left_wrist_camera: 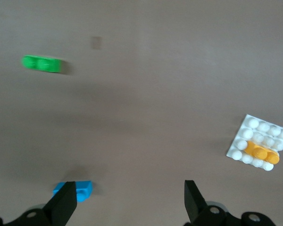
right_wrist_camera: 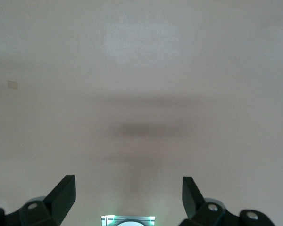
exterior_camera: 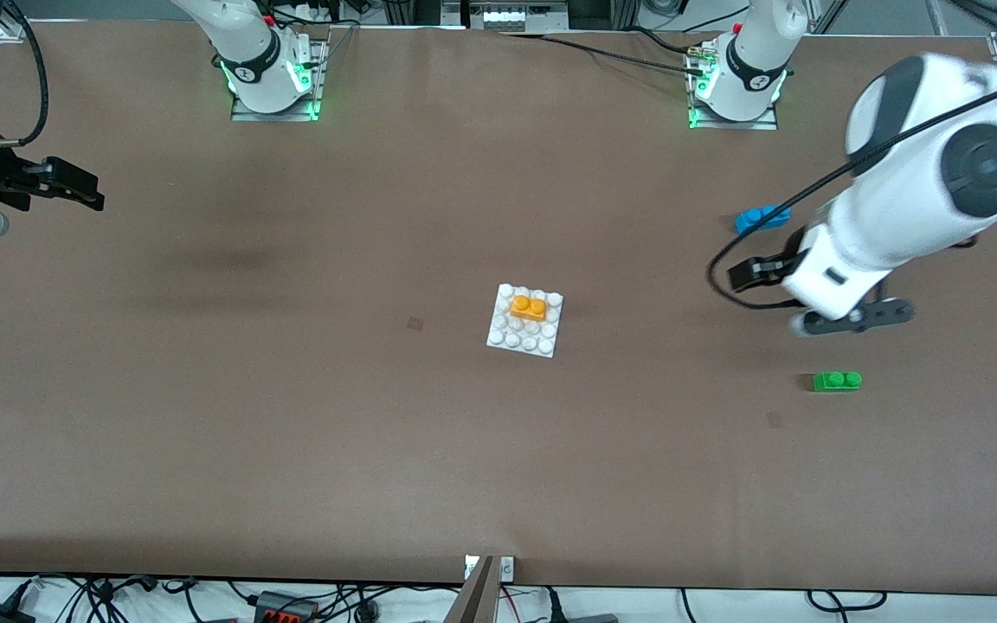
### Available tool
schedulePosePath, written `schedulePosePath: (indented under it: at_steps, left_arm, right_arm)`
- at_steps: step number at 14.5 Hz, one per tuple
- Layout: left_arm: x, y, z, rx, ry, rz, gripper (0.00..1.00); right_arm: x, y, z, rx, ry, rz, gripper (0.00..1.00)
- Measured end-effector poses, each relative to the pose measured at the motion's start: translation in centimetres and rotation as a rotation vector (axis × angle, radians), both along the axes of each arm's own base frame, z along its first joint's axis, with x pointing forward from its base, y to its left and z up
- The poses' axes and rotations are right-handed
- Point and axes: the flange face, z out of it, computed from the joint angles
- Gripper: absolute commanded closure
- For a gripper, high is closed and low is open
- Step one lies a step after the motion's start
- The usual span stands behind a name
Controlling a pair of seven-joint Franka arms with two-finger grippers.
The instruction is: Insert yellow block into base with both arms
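Yellow block (exterior_camera: pixel 529 307): seated on the base, studs up, lying along the second stud row from the edge nearest the robots' bases; also visible in the left wrist view (left_wrist_camera: pixel 261 153), free of both grippers.
Base (exterior_camera: pixel 511 339): flat on the table near mid-table, slightly rotated, white studs showing around the brick; seen too from the left wrist (left_wrist_camera: pixel 249 125).
Left gripper (left_wrist_camera: pixel 129 197): up in the air over bare table toward the left arm's end, between the blue and green bricks in the front view (exterior_camera: pixel 853 316); fingers spread wide, nothing between them.
Right gripper (right_wrist_camera: pixel 129 195): hovering over bare table at the right arm's end, at the edge of the front view (exterior_camera: pixel 66 186); fingers spread wide, nothing held.
Blue brick (exterior_camera: pixel 761 218): on the table toward the left arm's end, farther from the front camera than the base; just beside one fingertip in the left wrist view (left_wrist_camera: pixel 80 190).
Green brick (exterior_camera: pixel 836 381): on the table toward the left arm's end, nearer the front camera than the blue brick, well apart from the base.
Table (exterior_camera: pixel 291 433): brown surface, faint shadow under the right gripper.
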Motion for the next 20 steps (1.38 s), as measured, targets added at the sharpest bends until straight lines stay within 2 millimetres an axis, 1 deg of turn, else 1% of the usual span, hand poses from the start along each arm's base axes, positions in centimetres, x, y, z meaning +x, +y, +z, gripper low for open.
schedulePosePath:
  at_steps: [2, 4, 5, 6, 8, 11, 12, 15, 17, 20]
  left_arm:
    - [-1.2, 2.9, 1.6, 0.005, -0.032, 0.04, 0.0]
    - [-2.3, 5.3, 3.3, 0.005, -0.051, 0.026, 0.0]
    - [-3.0, 6.1, 4.2, 0.005, -0.051, 0.01, 0.0]
    - [-3.7, 6.5, 4.9, 0.005, -0.044, 0.0, 0.0]
    - [-4.6, 6.2, 5.7, 0.005, -0.037, -0.015, 0.0]
    - [-5.1, 4.5, 5.9, 0.004, -0.026, -0.05, 0.0]
    - [-5.3, 4.2, 5.9, 0.005, -0.019, -0.056, 0.0]
    - [-5.6, 4.3, 5.9, 0.006, -0.003, -0.059, 0.0]
    - [-5.6, 4.8, 6.0, 0.005, -0.001, -0.064, 0.0]
    - [-5.5, 5.5, 6.0, -0.012, -0.001, -0.116, 0.0]
  right_arm:
    - [0.0, 0.0, 0.0, 0.0, 0.0, 0.0, 0.0]
    - [0.0, 0.0, 0.0, 0.0, 0.0, 0.0, 0.0]
    - [0.0, 0.0, 0.0, 0.0, 0.0, 0.0, 0.0]
    - [0.0, 0.0, 0.0, 0.0, 0.0, 0.0, 0.0]
    - [0.0, 0.0, 0.0, 0.0, 0.0, 0.0, 0.0]
    - [0.0, 0.0, 0.0, 0.0, 0.0, 0.0, 0.0]
    - [0.0, 0.0, 0.0, 0.0, 0.0, 0.0, 0.0]
    - [0.0, 0.0, 0.0, 0.0, 0.0, 0.0, 0.0]
    - [0.0, 0.0, 0.0, 0.0, 0.0, 0.0, 0.0]
    - [0.0, 0.0, 0.0, 0.0, 0.0, 0.0, 0.0]
